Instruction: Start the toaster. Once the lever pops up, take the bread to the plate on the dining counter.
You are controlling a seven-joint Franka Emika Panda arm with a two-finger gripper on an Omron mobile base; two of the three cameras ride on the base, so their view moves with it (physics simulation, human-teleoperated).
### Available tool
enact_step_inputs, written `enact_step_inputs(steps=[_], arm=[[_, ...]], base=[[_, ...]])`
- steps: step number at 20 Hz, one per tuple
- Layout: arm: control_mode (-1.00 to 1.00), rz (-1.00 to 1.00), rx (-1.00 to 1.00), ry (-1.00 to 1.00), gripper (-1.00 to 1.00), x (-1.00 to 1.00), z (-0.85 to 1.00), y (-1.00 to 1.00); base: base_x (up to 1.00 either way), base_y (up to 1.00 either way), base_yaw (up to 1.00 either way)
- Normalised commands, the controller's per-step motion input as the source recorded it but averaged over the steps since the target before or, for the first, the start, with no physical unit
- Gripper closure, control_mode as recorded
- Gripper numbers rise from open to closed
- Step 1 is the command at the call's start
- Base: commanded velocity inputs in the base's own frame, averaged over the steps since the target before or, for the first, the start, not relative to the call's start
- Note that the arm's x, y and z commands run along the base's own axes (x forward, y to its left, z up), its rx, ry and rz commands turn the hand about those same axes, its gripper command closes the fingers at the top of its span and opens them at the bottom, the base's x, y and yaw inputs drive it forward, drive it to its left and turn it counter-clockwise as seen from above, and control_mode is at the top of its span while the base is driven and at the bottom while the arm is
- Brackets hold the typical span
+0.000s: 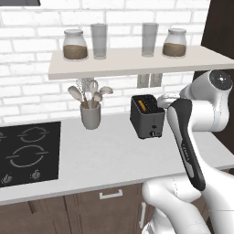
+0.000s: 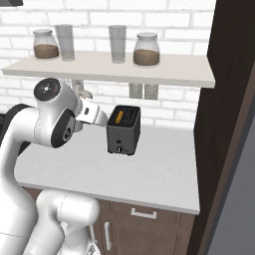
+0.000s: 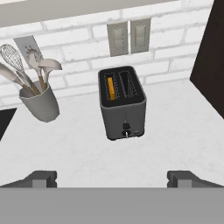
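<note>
Grey toaster (image 3: pixel 123 103) sits at my 12 o'clock, bread (image 3: pixel 111 88) in its left slot; my gripper (image 3: pixel 112 178) hangs wide open, empty.

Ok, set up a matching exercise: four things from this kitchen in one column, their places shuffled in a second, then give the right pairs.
Things:
1. bread
2. utensil crock
3. jars
4. hob

Places:
A. on the wall shelf
B. set into the worktop, far left in the left base view
C. in the toaster's left slot, seen from the hand
D. standing on the worktop, left of the toaster

Pairs: 1-C, 2-D, 3-A, 4-B
</note>
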Motion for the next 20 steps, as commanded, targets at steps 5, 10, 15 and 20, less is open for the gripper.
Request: enact_step_inputs(steps=[5, 10, 15, 20], arm=[[-1.0, 0.0, 0.0, 0.0, -1.0, 0.0, 0.0, 0.0], [-1.0, 0.0, 0.0, 0.0, -1.0, 0.0, 0.0, 0.0], [-1.0, 0.0, 0.0, 0.0, -1.0, 0.0, 0.0, 0.0], [-1.0, 0.0, 0.0, 0.0, -1.0, 0.0, 0.0, 0.0]], base=[[0.0, 0.0, 0.0], [0.0, 0.0, 0.0], [0.0, 0.0, 0.0], [0.0, 0.0, 0.0]])
